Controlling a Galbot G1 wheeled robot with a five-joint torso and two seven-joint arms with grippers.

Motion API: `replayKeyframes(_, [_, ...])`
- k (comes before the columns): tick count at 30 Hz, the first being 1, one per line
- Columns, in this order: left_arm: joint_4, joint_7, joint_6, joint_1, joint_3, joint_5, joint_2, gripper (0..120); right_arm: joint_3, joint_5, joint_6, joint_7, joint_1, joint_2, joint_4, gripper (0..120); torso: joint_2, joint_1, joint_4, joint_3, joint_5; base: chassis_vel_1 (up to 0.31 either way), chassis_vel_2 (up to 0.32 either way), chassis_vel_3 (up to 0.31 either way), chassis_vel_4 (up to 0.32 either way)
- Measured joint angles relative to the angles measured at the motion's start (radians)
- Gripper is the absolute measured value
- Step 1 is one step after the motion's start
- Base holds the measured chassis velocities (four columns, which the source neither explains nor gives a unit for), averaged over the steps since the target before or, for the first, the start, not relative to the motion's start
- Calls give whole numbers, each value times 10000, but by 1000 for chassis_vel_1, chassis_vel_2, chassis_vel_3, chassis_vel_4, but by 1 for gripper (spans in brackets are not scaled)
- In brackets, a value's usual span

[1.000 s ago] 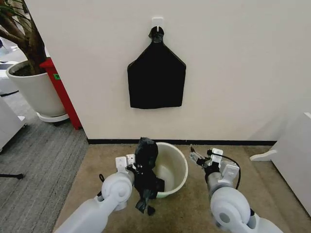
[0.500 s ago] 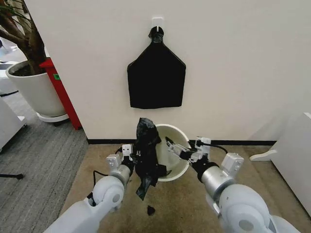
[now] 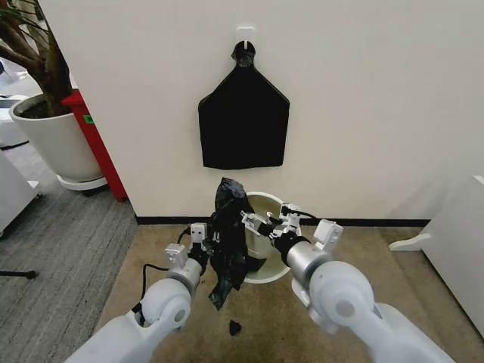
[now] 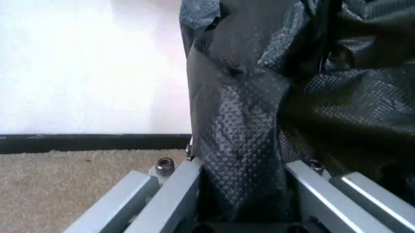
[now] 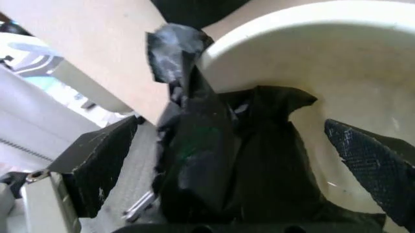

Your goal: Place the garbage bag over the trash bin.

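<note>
Left wrist view: left end effector [image 4: 243, 194] clamps garbage bag [image 4: 272, 111].

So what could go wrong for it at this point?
The left gripper holds the bag as a bunched, crumpled strip, so the mouth may not open wide enough to go round the bin rim. The right gripper, open, reaches toward the bag over the bin; it might pinch several layers together, or nudge the light bin across the carpet. A scrap of black plastic lies on the carpet, which hints that the thin bag tears easily.
</note>
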Motion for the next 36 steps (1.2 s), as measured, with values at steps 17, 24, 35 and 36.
replayKeyframes(17, [-282,172,-11,561,-241,514,6,1,-557,-103,-42,569,537,419,-675,68,0,0,0,-1,2,0,0,0,0])
replayKeyframes(24, [-345,197,-32,702,-388,561,75,1,-743,-201,-53,592,604,489,-748,43,0,0,0,-1,2,0,0,0,0])
replayKeyframes(35, [-256,214,-51,599,-379,583,-54,1,-867,-428,-61,592,593,429,-772,5,1,0,0,-1,2,0,0,0,0])
replayKeyframes(36, [-244,214,-54,599,-378,587,-55,1,-841,-441,-62,591,593,396,-767,0,1,0,0,-1,2,0,0,0,0])
